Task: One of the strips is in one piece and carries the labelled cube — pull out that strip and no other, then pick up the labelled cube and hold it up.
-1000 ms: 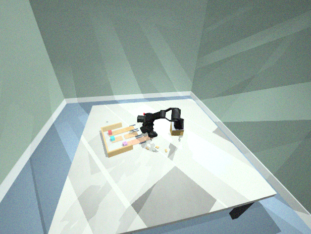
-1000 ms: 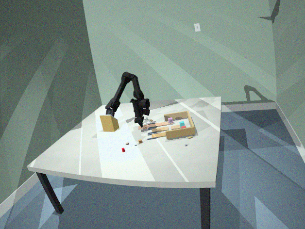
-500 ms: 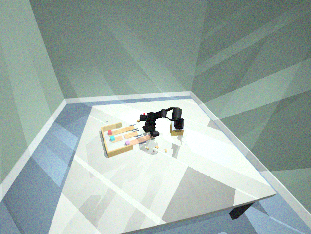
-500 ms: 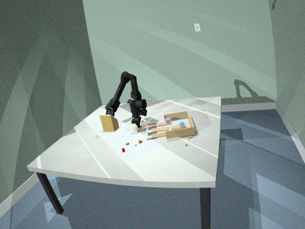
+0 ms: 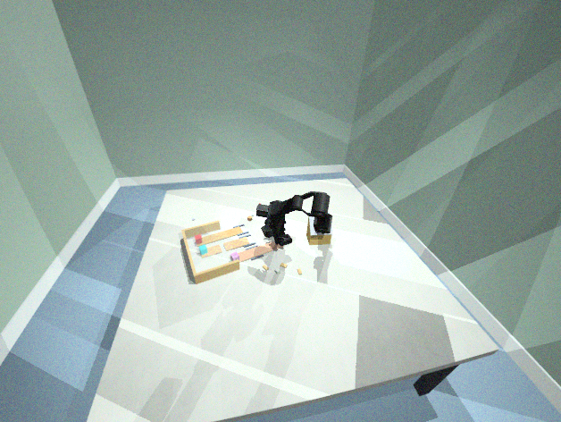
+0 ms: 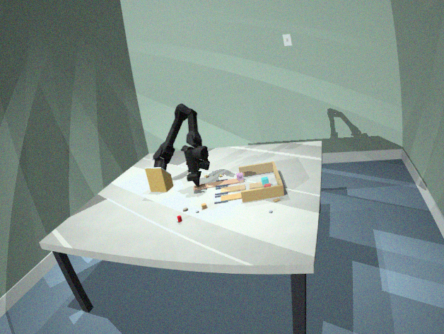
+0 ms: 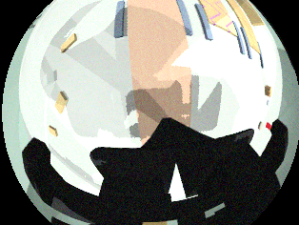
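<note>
The salmon strip (image 5: 258, 252) (image 6: 225, 183) (image 7: 157, 57) reaches far out of the tray's open side. The pink cube (image 5: 234, 257) (image 6: 240, 176) is at its far end, near the tray opening. My gripper (image 5: 278, 245) (image 6: 196, 184) (image 7: 166, 121) is shut with nothing between the fingers, its tips down at the strip's near end. The middle strip (image 5: 237, 244) (image 7: 219, 16) shows a gap between two pieces; the teal cube (image 5: 203, 249) (image 6: 264, 180) is at its far end. The third strip (image 5: 224, 234) (image 6: 231, 197) leads to the red cube (image 5: 197, 239) (image 6: 267, 185). No label is readable.
The wooden tray (image 5: 217, 271) (image 6: 261, 194) has walls on three sides. Slim blue-grey rails (image 7: 120, 19) flank the strips. A tan block (image 5: 319, 239) (image 6: 156, 180) stands by the arm's base. Several small scraps and a red cylinder (image 6: 179, 219) lie on the table.
</note>
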